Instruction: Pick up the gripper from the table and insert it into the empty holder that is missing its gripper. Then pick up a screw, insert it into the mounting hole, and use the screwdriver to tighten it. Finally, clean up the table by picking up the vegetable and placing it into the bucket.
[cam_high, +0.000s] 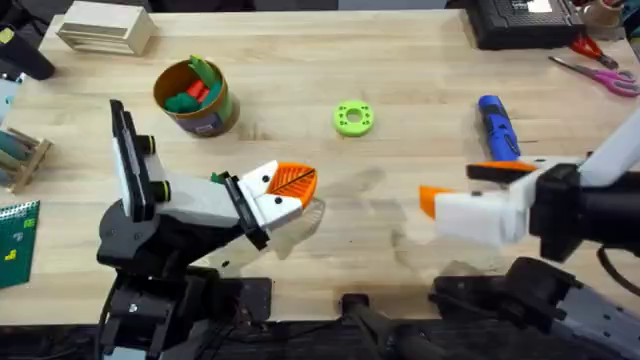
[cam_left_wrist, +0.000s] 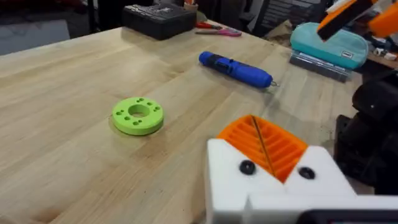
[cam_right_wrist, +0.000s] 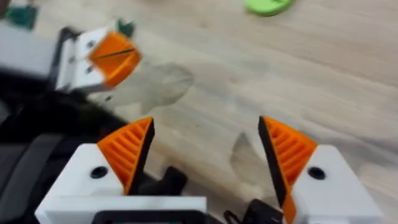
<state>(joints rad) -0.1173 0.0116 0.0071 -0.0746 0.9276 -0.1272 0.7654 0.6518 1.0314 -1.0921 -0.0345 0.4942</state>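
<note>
Green vegetable still lies on the table; screwdriver (cam_high: 497, 125) lies untouched; left hand (cam_high: 290, 185) closed and empty, right hand (cam_right_wrist: 208, 152) spread wide, empty

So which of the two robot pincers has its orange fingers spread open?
The right pincer: its two orange ribbed fingers stand wide apart with bare table between them. The left pincer has its orange pads pressed together into one wedge.
</note>
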